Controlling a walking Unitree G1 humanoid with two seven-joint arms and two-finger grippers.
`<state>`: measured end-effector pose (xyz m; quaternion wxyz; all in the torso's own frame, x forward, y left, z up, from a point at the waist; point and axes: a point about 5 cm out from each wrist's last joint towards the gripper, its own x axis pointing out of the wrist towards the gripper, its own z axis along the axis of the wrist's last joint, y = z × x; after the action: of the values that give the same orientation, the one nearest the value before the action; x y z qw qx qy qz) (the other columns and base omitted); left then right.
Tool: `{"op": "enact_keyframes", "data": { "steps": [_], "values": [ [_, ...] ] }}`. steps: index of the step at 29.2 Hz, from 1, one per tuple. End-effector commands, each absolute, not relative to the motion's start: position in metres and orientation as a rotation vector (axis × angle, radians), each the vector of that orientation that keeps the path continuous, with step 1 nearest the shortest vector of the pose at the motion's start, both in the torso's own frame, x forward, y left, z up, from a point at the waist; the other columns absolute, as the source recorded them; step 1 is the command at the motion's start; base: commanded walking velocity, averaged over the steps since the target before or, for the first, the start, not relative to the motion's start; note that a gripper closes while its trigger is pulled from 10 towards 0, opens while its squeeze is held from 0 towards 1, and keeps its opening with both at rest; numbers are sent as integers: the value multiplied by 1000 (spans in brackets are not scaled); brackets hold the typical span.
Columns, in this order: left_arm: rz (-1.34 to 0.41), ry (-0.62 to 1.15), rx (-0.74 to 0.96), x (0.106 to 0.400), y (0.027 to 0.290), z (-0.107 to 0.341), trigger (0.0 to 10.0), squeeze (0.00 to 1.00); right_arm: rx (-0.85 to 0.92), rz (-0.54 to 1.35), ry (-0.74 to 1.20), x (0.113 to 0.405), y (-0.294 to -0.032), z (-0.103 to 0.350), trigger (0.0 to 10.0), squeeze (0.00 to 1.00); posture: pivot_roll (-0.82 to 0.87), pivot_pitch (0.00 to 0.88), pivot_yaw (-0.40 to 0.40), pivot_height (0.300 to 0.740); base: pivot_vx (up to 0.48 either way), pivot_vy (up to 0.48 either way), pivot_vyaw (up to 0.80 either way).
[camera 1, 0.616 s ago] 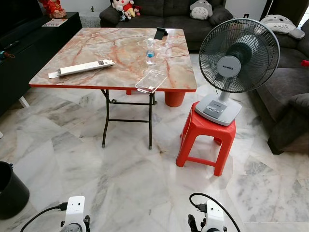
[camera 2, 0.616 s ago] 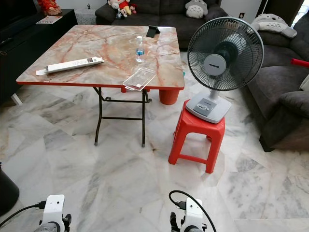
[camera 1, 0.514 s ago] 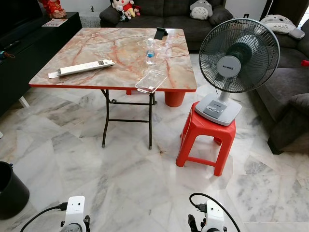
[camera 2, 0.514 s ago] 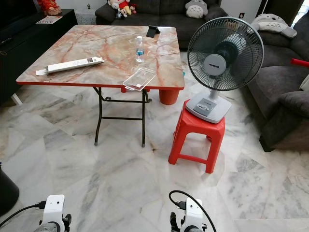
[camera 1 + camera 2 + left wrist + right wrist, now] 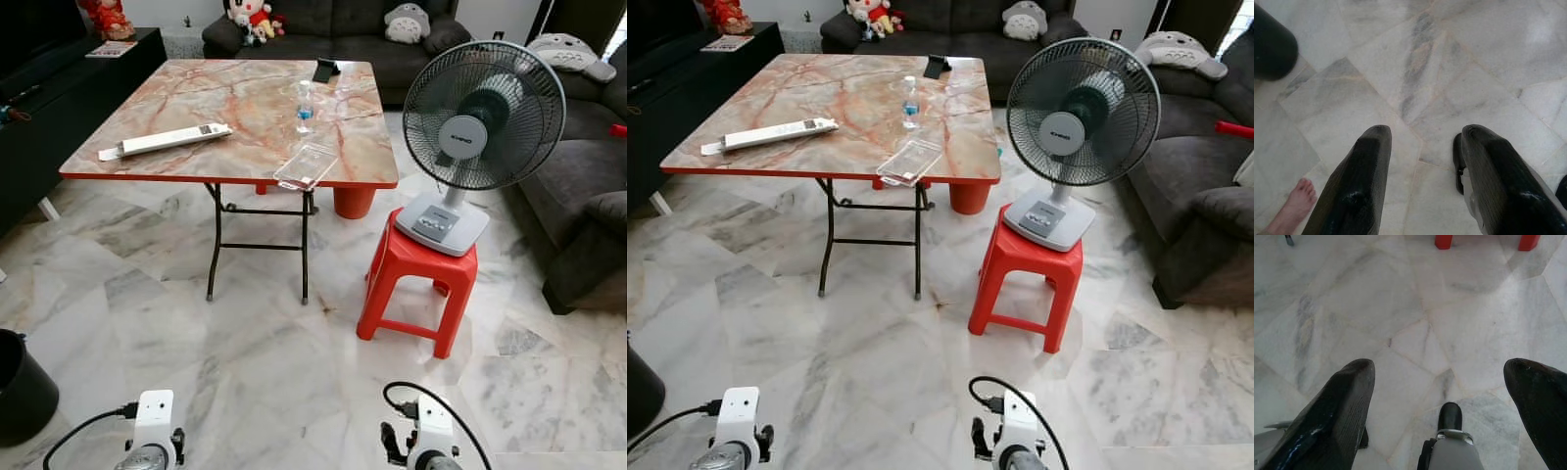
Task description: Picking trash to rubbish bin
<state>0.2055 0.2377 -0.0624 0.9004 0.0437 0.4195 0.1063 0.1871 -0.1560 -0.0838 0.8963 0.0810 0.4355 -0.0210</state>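
Sitting at the far left on the pale marble floor (image 5: 265,362): a round black rubbish bin (image 5: 22,387), well apart from the table. Hanging low beside it, over bare tiles: the left gripper (image 5: 1422,161), black fingers (image 5: 1359,186) spread with nothing between them; a person's bare foot (image 5: 1290,205) showing near it.

Standing further on: a folding table with an orange marble-patterned top (image 5: 196,113). Lying on it toward its left edge: a long white flat box (image 5: 165,140). Standing near the middle: a small clear plastic bottle with a blue label (image 5: 305,105). Resting at the front edge, slightly overhanging: a clear plastic tray (image 5: 307,164). Lying at the far side: a dark phone-like object (image 5: 324,70).

Hanging low in front: the right gripper (image 5: 1440,387), fingers (image 5: 1334,416) spread wide, empty.

Standing right of the table: a red plastic stool (image 5: 419,289) carrying a grey-white table fan (image 5: 472,127). Bordering the room at right and behind: dark grey sofas (image 5: 588,157) with plush toys.
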Motion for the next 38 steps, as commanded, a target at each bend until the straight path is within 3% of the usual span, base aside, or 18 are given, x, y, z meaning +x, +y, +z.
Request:
{"op": "enact_keyframes", "data": {
  "steps": [1,17,22,33,38],
  "values": [
    [235,875,76,204,240,-63,10000,0,168,-40,908,185,-155,-85,10000,0,22,0,0,740,0,0,0],
    [178,839,144,210,233,-60,10000,0,166,-31,888,190,-154,-82,10000,0,30,0,-7,740,0,0,0],
    [133,736,230,229,231,-47,10000,0,149,-14,818,207,-154,-72,10000,0,35,0,-3,740,0,0,0],
    [130,447,235,283,229,1,10000,0,136,40,555,270,-146,-26,10000,0,49,0,0,740,0,0,0],
    [117,365,255,297,227,17,10000,0,128,68,491,283,-143,-14,10000,0,55,0,-7,740,0,0,0]
  ]
}}
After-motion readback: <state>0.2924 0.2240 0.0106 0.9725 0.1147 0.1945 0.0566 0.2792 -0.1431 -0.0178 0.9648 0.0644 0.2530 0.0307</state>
